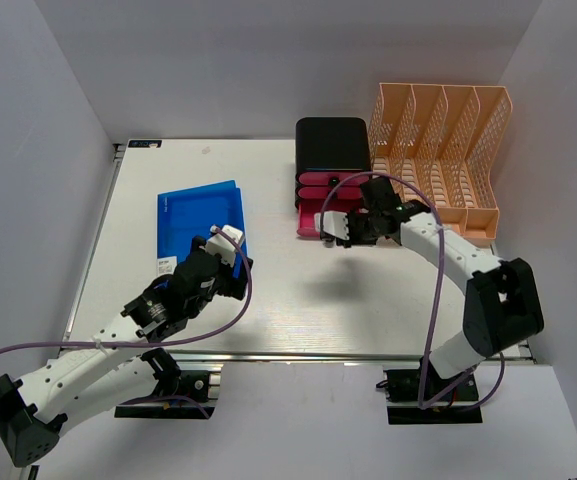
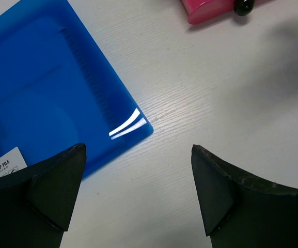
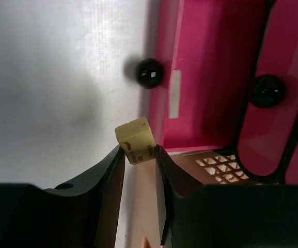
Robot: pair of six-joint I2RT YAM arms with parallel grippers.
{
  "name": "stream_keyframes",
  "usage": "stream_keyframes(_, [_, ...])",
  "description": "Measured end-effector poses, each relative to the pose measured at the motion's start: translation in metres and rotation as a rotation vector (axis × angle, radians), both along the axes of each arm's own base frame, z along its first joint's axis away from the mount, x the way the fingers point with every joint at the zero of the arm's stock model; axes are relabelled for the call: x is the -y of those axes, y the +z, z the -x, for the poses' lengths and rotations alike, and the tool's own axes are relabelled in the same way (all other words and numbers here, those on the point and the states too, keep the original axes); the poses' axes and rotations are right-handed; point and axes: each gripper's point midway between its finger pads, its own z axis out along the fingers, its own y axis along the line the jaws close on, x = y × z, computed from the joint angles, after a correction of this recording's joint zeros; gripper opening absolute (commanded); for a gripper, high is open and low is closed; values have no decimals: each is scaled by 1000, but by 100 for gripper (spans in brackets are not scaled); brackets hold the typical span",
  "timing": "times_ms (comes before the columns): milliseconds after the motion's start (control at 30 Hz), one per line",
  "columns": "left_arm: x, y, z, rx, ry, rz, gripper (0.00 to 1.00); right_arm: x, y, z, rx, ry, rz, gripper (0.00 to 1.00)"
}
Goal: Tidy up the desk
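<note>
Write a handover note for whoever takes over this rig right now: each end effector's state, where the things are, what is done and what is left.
Left end effector: open and empty, well up over the desk, by the near corner of the blue folder.
Right end effector: shut on a small yellow block, likely an eraser, at the edge of the pulled-out pink drawer.
Done: block picked up.
Left: probably drop it in the drawer and shut it, then file the folder in the peach rack.
</note>
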Motion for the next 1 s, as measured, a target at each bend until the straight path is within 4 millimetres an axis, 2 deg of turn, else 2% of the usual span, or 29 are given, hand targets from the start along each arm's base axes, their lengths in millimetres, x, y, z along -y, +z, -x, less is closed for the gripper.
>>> stream_keyframes(167, [1, -3, 0, -9, 0, -9, 92, -11, -10, -42, 8, -150, -12, 6])
stream_keyframes(233, [1, -4, -1, -10, 0, -11, 92, -15, -15, -61, 17, -208, -18, 10])
stream_keyframes(267, [1, -4, -1, -10, 0, -11, 92, -17, -17, -68, 26, -235, -20, 15])
stream_keyframes(333, [1, -4, -1, -10, 0, -11, 92, -17, -19, -82, 50, -283, -19, 41])
stream_keyframes(400, [1, -4, -1, -10, 0, -11, 92, -17, -21, -92, 67, -324, -20, 56])
stream_keyframes(567, [1, -4, -1, -10, 0, -11, 92, -16, -19, -99, 79, -370, -34, 58])
stream_keyframes(667, [1, -4, -1, -10, 0, -11, 92, -17, -12, -96, 79, -369, -57, 49])
stream_keyframes(767, [1, -4, -1, -10, -1, -11, 92, -21, 1, -90, 80, -335, -90, 0])
stream_keyframes(867, [1, -4, -1, -10, -1, -12, 92, -29, 13, -77, 62, -242, -121, 0])
stream_keyframes(1000, [1, -3, 0, -7, -1, -10, 92, -34, 6, -46, -18, -69, -93, 0])
